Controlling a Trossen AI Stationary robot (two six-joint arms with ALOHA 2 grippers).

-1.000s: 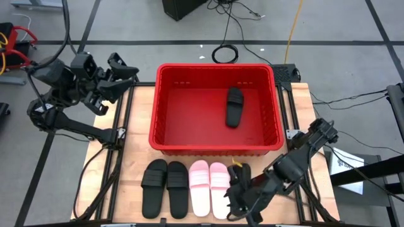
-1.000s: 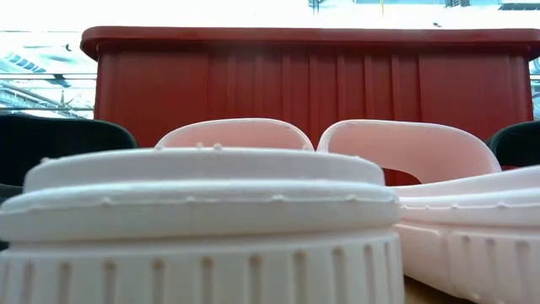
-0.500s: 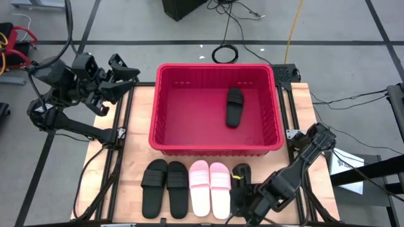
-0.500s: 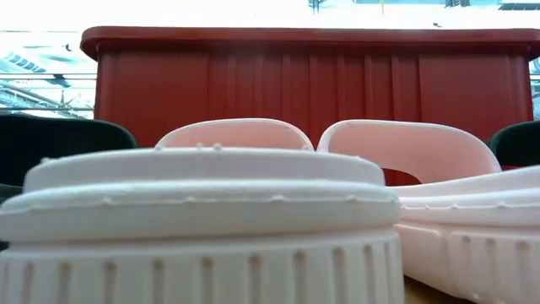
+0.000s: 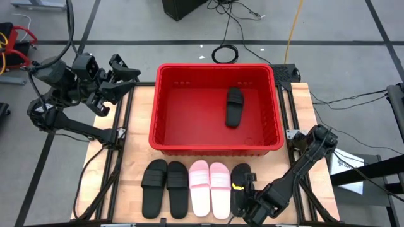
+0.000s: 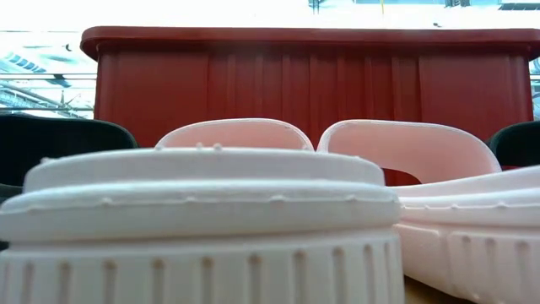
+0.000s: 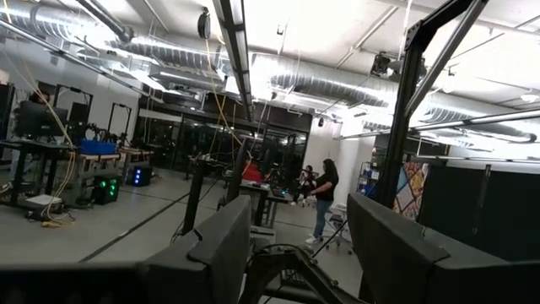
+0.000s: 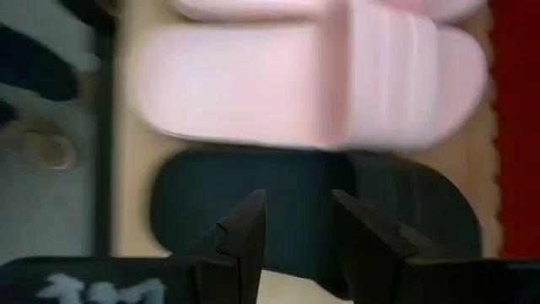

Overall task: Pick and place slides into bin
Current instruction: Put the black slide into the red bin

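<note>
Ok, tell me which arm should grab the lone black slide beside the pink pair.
The right one. The right gripper hovers open over that black slide at the table's near edge, while the left gripper waits off the far left corner, left of the red bin.

Red bin [image 5: 158,107]; black slides [image 5: 164,187], light pink slides [image 5: 209,188], wooden-tan table [image 5: 136,157].

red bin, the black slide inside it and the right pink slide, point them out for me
red bin [image 5: 215,147], high view, near rim
black slide in bin [image 5: 234,106], high view, mid sole
right pink slide [image 5: 219,178], high view, strap
</note>
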